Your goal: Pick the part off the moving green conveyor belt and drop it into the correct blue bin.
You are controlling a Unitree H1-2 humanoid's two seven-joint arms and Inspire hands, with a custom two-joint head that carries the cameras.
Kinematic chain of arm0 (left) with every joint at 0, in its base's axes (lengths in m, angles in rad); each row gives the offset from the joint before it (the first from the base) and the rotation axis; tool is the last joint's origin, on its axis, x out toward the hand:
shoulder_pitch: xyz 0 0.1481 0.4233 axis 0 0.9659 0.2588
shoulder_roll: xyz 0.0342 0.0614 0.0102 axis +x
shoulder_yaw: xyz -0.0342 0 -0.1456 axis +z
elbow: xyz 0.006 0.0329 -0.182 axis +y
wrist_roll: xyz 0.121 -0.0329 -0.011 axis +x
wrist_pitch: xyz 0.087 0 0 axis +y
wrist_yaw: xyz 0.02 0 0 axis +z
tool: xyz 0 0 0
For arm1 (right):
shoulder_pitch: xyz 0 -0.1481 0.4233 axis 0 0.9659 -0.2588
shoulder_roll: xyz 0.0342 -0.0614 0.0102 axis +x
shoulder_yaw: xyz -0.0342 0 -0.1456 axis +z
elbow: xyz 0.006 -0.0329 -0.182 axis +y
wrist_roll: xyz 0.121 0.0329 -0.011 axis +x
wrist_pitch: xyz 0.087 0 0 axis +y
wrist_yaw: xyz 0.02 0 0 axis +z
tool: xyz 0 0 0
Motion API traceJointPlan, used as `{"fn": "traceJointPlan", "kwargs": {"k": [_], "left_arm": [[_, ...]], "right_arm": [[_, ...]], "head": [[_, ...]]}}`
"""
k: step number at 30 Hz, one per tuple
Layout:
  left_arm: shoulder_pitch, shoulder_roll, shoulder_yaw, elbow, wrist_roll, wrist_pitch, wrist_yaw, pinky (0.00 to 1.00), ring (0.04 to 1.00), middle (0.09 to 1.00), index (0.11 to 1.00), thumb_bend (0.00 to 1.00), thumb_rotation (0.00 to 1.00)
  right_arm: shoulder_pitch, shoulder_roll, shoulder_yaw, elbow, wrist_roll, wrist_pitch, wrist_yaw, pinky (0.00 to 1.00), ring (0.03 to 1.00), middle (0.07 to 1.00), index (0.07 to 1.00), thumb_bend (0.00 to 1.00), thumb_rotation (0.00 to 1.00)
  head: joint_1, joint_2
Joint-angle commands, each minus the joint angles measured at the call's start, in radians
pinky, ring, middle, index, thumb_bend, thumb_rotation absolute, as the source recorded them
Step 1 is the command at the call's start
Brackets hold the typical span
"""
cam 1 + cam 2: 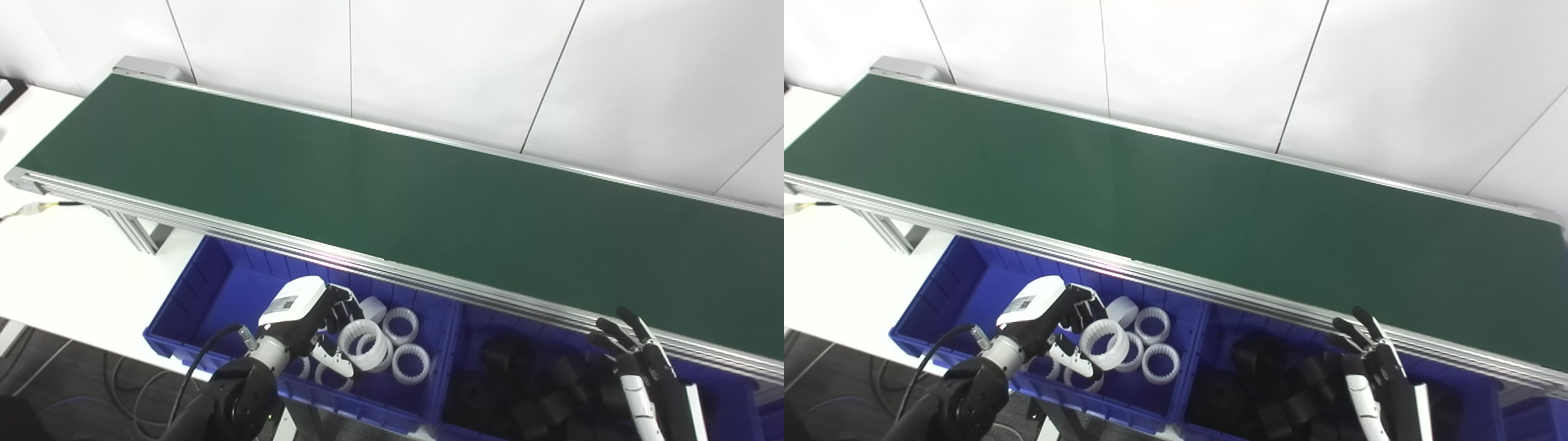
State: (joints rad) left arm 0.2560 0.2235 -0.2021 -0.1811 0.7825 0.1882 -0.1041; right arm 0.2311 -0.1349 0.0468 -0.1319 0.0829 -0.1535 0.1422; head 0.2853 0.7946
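The long dark green conveyor belt (392,190) looks matt and smooth, like rubbery sheet, edged by ribbed rails of brushed silver aluminium (343,260) that catch a bright sheen. The left blue plastic bin (202,294) is glossy and moulded with ribs. The white toothed plastic rings (409,363) in it look smooth and slightly shiny. The black cylindrical parts (539,407) in the right blue plastic bin (1195,343) appear dull. The white bench (67,269) is smooth and matt.

Conveyor belt (392,190) is being shown behind two adjoining bins: rings (401,343) in the left bin (202,288), dark parts (527,392) in the right bin (729,398).
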Motion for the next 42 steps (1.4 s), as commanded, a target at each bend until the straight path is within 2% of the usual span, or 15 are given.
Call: {"fn": "traceJointPlan", "kwargs": {"k": [1, 13, 17, 18, 19, 20, 21, 22, 23, 25, 28, 32, 37, 39, 42], "left_arm": [[-0.019, 0.013, -0.002, -0.010, 0.013, -0.024, 0.034, 0.47, 0.447, 0.463, 0.493, 0.51, 0.00], [-0.023, 0.007, 0.014, -0.019, -0.015, -0.009, 0.038, 0.50, 0.451, 0.465, 0.494, 0.50, 0.00], [-0.023, 0.004, 0.022, -0.027, -0.041, -0.014, 0.033, 0.48, 0.434, 0.495, 0.507, 0.50, 0.00], [-0.022, 0.005, 0.023, -0.030, -0.045, -0.012, 0.030, 0.52, 0.557, 0.614, 0.501, 0.51, 0.03], [-0.019, 0.005, 0.023, -0.038, -0.047, -0.001, 0.022, 0.54, 0.599, 0.654, 0.499, 0.51, 0.03], [-0.017, 0.005, 0.023, -0.044, -0.048, 0.007, 0.017, 0.60, 0.696, 0.750, 0.681, 0.68, 0.01], [-0.014, 0.006, 0.024, -0.049, -0.052, 0.009, 0.014, 0.61, 0.713, 0.767, 0.713, 0.71, 0.01], [-0.011, 0.007, 0.025, -0.054, -0.062, 0.010, 0.012, 0.66, 0.793, 0.846, 0.815, 0.74, 0.06], [-0.009, 0.009, 0.027, -0.057, -0.075, 0.011, 0.006, 0.66, 0.793, 0.846, 0.815, 0.74, 0.06], [-0.008, 0.015, 0.029, -0.061, -0.092, 0.014, -0.006, 0.74, 0.885, 0.931, 0.913, 0.76, 0.19], [-0.010, 0.024, 0.025, -0.059, -0.086, 0.022, -0.016, 0.78, 0.910, 0.956, 0.962, 0.78, 0.27], [-0.012, 0.027, 0.024, -0.058, -0.087, 0.032, -0.027, 0.80, 0.916, 0.964, 0.979, 0.82, 0.32], [-0.014, 0.026, 0.030, -0.090, -0.101, 0.071, -0.058, 0.80, 0.912, 0.966, 0.974, 0.79, 0.33], [-0.012, 0.023, 0.035, -0.127, -0.110, 0.091, -0.076, 0.78, 0.896, 0.956, 0.955, 0.74, 0.43], [-0.006, 0.013, 0.052, -0.169, -0.167, 0.027, -0.043, 0.66, 0.811, 0.885, 0.885, 0.70, 0.68]], "right_arm": [[-0.010, 0.001, -0.004, -0.032, -0.003, 0.003, -0.001, 0.64, 0.741, 0.792, 0.874, 0.57, 0.70], [-0.012, 0.006, 0.000, -0.018, -0.002, -0.008, 0.002, 0.65, 0.740, 0.790, 0.875, 0.57, 0.69], [-0.014, 0.007, 0.001, -0.015, -0.001, -0.009, 0.003, 0.65, 0.740, 0.790, 0.873, 0.57, 0.69], [-0.014, 0.008, 0.001, -0.015, 0.000, -0.008, 0.003, 0.65, 0.740, 0.791, 0.873, 0.57, 0.68], [-0.014, 0.007, 0.001, -0.014, 0.000, -0.008, 0.003, 0.65, 0.740, 0.791, 0.873, 0.57, 0.68], [-0.014, 0.007, 0.001, -0.014, 0.000, -0.008, 0.003, 0.65, 0.741, 0.793, 0.875, 0.57, 0.68], [-0.014, 0.008, 0.002, -0.013, 0.001, -0.009, 0.004, 0.65, 0.741, 0.793, 0.875, 0.57, 0.68], [-0.014, 0.008, 0.002, -0.012, 0.002, -0.012, 0.005, 0.65, 0.740, 0.793, 0.875, 0.56, 0.68], [-0.014, 0.009, 0.002, -0.012, 0.002, -0.012, 0.004, 0.65, 0.740, 0.793, 0.875, 0.56, 0.68], [-0.013, 0.011, 0.002, -0.011, 0.003, -0.014, 0.004, 0.65, 0.741, 0.792, 0.874, 0.57, 0.68], [-0.014, 0.012, 0.003, -0.010, -0.003, -0.016, 0.003, 0.65, 0.741, 0.794, 0.875, 0.56, 0.67], [-0.015, 0.013, 0.003, -0.004, -0.005, -0.020, 0.004, 0.66, 0.742, 0.794, 0.877, 0.55, 0.67], [-0.018, 0.017, 0.004, 0.006, -0.003, -0.022, 0.004, 0.66, 0.745, 0.795, 0.880, 0.56, 0.67], [-0.020, 0.018, 0.006, 0.012, -0.009, -0.028, 0.004, 0.66, 0.747, 0.796, 0.882, 0.57, 0.67], [-0.027, 0.022, 0.007, 0.028, -0.022, -0.042, 0.000, 0.65, 0.741, 0.795, 0.885, 0.56, 0.69]], "head": [[-0.001, 0.001], [-0.002, -0.012], [0.000, -0.016], [0.000, -0.016], [-0.002, -0.018], [-0.002, -0.019], [-0.002, -0.020], [-0.002, -0.020], [-0.001, -0.022], [-0.002, -0.023], [-0.005, -0.025], [-0.004, -0.029], [-0.010, -0.037], [-0.013, -0.043], [-0.029, -0.063]]}}
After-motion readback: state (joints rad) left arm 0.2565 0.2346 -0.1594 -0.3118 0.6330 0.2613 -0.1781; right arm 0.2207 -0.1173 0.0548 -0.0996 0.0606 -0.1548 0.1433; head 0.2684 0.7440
